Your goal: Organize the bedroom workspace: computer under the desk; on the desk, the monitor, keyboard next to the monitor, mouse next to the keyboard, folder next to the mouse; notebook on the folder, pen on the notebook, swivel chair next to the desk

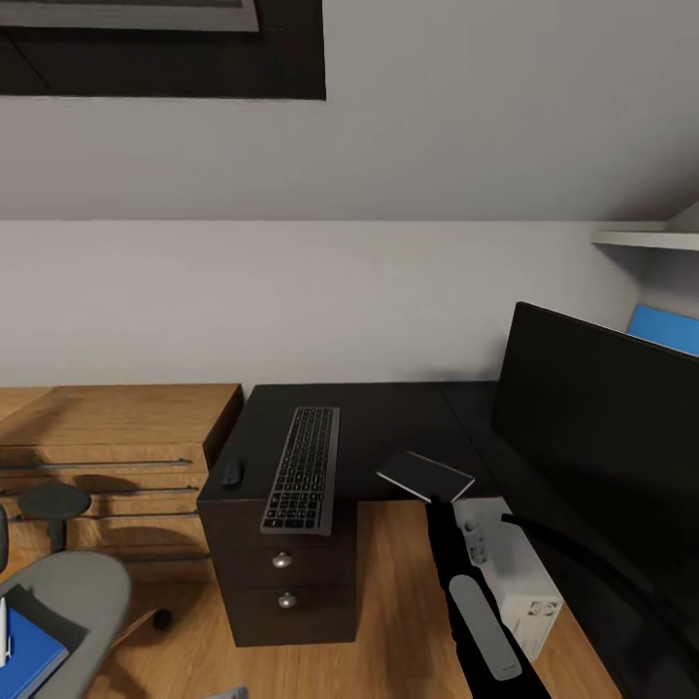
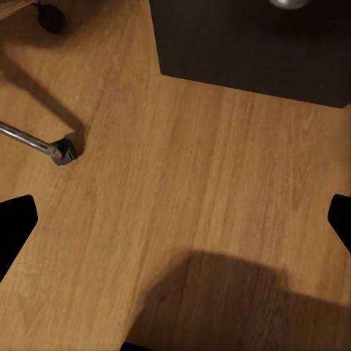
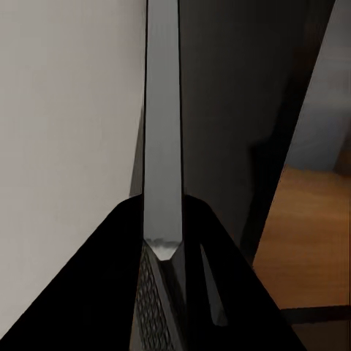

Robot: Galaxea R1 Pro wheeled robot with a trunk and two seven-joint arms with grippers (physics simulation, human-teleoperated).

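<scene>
The right hand (image 1: 434, 497) is clamped on the thin grey rectangular notebook (image 1: 424, 475), held over the glossy black desk's (image 1: 388, 427) front edge. The bright blue folder (image 1: 27, 652) lies far left on the grey chair seat (image 1: 83, 582), nearer the left hand (image 2: 175, 219), whose fingers are spread wide and hold nothing.

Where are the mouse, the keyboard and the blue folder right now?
mouse (image 1: 231, 473), head view, middle of its dark rounded top.
keyboard (image 1: 304, 469), head view, centre of the key field.
folder (image 1: 29, 652), head view, blue cover on the chair seat.
</scene>
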